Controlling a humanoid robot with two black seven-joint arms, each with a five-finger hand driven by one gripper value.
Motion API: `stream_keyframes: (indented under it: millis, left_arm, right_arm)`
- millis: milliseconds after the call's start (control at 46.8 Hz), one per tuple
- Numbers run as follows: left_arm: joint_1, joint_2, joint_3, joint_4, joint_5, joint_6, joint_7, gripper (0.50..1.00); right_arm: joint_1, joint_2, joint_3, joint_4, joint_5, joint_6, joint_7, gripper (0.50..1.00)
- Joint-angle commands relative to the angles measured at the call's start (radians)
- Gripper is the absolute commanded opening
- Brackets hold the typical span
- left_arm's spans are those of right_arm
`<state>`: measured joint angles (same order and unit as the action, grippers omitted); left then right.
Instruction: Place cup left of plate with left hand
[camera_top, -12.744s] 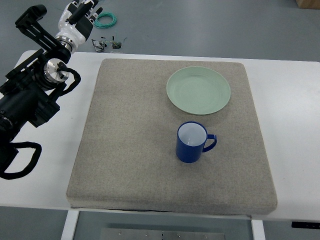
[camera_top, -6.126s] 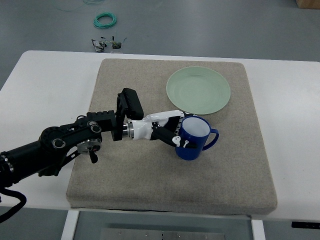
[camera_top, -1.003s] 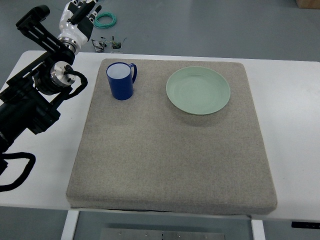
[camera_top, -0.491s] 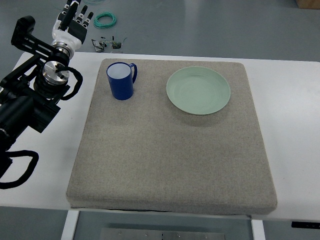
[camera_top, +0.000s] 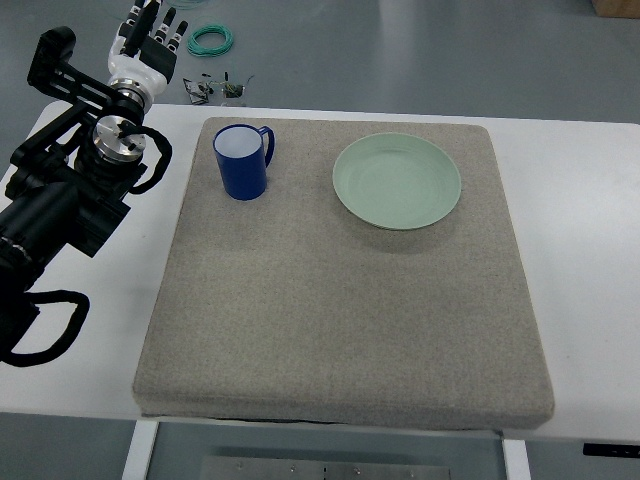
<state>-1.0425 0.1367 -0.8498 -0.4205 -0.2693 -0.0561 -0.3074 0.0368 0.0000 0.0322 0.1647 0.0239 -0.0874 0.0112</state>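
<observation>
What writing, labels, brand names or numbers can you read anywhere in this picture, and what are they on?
None can be read. The blue cup, the green plate, the grey mat and the white table all look plain. The left hand and its black arm show no legible marking; any print there is too small to tell.

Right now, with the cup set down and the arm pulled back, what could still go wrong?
The blue cup stands near the grey mat's far-left corner, so a nudge might tip it off the edge. The left hand, open, sits close by; a careless swing could clip it. The green plate looks safely apart.
</observation>
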Motion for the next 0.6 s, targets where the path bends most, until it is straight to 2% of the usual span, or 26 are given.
stream_keyframes:
  millis: [0,256,576]
  left_arm:
    - [0.002,0.001,0.005,0.002,0.002,-0.013,-0.001,0.996]
    - [0.01,0.006,0.015,0.003,0.004,-0.05,-0.001,0.996]
    - [0.01,0.001,0.015,0.011,0.004,-0.045,-0.002,0.996]
  right_arm:
    - [0.0,0.0,0.0,0.001,-0.001,0.0,0.0,0.934]
    - [0.0,0.0,0.0,-0.001,0.001,0.0,0.0,0.934]
    - [0.0,0.0,0.0,-0.001,-0.001,0.0,0.001,0.934]
